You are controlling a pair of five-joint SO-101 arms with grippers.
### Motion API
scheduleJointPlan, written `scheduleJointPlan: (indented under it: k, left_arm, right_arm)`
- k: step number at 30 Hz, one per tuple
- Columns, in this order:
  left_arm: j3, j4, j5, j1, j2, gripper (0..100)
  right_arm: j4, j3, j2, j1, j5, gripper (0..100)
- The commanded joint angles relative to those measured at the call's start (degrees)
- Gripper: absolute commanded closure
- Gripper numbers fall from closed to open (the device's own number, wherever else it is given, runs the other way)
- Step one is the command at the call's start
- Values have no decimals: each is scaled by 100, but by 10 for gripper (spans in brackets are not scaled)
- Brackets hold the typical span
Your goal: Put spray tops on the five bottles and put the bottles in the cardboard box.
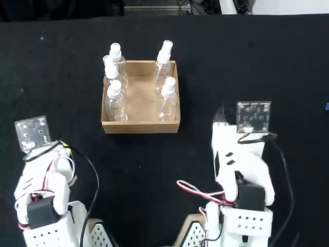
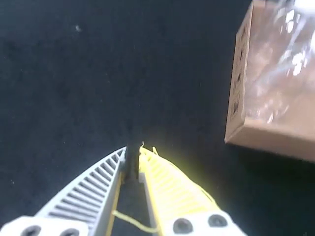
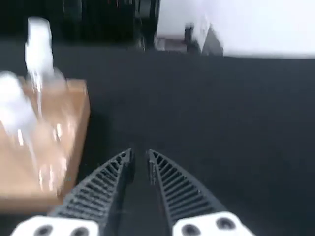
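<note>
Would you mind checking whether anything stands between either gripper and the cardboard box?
Nothing visible does: bare black table lies between the box and both the left gripper and the right gripper. All five bottles already stand inside it.

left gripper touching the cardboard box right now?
Apart. The left wrist view shows the left gripper over the bare black table, with a clear stretch of table between its tips and the cardboard box.
</note>
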Motion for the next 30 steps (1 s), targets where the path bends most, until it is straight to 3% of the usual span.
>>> scheduleJointPlan:
  k: [1, 5, 9, 18, 30]
  left_arm:
    - [435, 44, -114, 66, -492, 968]
    - [971, 149, -132, 66, -510, 967]
    - [1763, -97, -132, 66, -510, 970]
    - [2202, 290, -123, 66, -484, 969]
    - [2202, 308, -123, 171, -519, 970]
  right_arm:
    - [774, 426, -593, 79, 97, 988]
    - [1222, 1349, -1560, 202, -35, 987]
    - [1240, 2396, -2615, 352, 378, 987]
    - [2418, 2519, -2360, 352, 431, 987]
    - [2356, 2510, -2536, 211, 440, 987]
